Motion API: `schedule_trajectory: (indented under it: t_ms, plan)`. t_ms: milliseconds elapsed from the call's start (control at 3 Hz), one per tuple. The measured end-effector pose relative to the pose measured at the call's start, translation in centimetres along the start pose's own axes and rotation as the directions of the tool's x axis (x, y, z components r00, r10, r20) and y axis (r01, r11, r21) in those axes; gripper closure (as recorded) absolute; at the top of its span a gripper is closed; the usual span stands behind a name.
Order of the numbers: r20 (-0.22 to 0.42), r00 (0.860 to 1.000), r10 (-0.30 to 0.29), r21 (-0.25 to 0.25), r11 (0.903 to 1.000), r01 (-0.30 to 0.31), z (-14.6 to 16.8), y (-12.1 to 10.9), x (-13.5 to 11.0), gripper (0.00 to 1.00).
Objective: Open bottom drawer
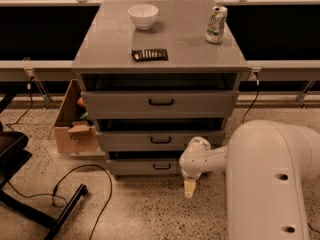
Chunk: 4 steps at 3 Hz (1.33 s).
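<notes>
The bottom drawer [142, 168] is the lowest and narrowest grey front of the cabinet, with a small black bar handle [161, 166]. A dark gap shows above its front. My gripper [189, 188] hangs just above the floor, pointing down, right of the handle and in front of the drawer's right end. It touches neither the handle nor the front. The white arm [270, 179] fills the lower right of the camera view and hides the cabinet's lower right corner.
Above are the middle drawer [125, 140] and top drawer [120, 104]. On the cabinet top stand a white bowl [143, 15], a can [216, 24] and a flat black object [149, 54]. A cardboard box [75, 126], floor cables [80, 181] and a black chair base [60, 214] lie to the left.
</notes>
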State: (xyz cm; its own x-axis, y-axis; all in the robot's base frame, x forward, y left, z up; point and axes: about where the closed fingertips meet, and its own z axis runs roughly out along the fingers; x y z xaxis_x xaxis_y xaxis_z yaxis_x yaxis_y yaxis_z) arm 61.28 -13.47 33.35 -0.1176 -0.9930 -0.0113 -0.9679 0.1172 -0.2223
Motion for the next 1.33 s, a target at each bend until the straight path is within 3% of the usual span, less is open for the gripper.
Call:
schedule_trajectory:
  t_ms: [333,1333]
  plan:
    - [-0.008,1.000,0.000,0.002,1.0000,0.000,0.6,0.1,0.1,0.00]
    - [-0.013,1.000,-0.007,0.051,0.9987,0.008,10.5,-4.3,1.4,0.00]
